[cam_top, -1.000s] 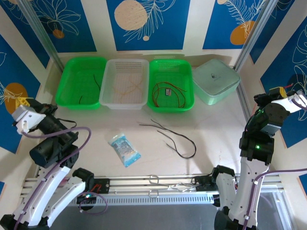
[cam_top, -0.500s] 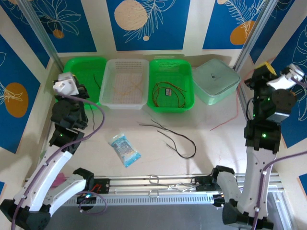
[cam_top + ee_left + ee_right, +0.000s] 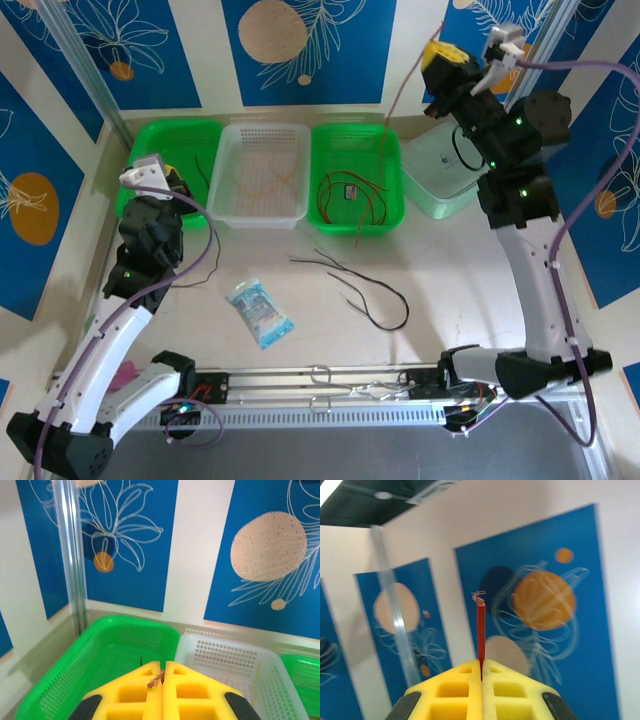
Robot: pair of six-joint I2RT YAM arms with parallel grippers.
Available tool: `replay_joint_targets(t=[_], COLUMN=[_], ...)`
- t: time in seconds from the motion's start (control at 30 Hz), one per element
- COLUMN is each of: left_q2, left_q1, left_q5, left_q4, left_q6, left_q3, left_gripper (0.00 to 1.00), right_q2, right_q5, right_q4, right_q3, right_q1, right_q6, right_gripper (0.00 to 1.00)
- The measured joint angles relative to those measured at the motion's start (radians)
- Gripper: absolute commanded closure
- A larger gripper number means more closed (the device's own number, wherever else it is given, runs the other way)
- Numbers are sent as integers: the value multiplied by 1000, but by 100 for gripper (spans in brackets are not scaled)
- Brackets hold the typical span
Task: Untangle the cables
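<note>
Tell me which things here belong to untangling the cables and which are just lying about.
Job: red cable held by the right end effector; frayed wire tip pinched in the left end effector; dark cables on the table; red cables in the right green tray; pale cables in the white tray.
Lying about: blue packet; lidded pale-green box.

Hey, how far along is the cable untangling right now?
Not done yet: wires lie in the left tray, white tray and right tray. In hand: right claw holds a red wire up; left claw pinches a wire tip. Left: dark cables loose on the table.
</note>
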Motion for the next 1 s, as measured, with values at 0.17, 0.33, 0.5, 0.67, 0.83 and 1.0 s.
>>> replay_joint_targets(t=[0.17,0.33,0.5,0.67,0.83,1.0], left_q2=[0,-16,-47,-60,-60,-60], left_q1=[3,5,5,9,17,18], left_q5=[37,51,51,51,55,62], left_q4=[-26,-53,-68,-81,-86,-90], left_q6=[-67,-97,-107,-108,-116,-119], left_q3=[-25,-50,-53,-53,-53,-53], left_gripper=[100,100,100,100,100,100], right_q2=[161,282,368,419,534,686], right_q5=[-42,-50,-25,86,169,267], right_q4=[53,88,109,108,-34,-274], right_q3=[171,212,149,3,-75,-82], right_q1=[5,7,12,39,63,97], right_q6=[8,11,-32,-160,-211,-214], right_gripper=[100,100,100,100,100,100])
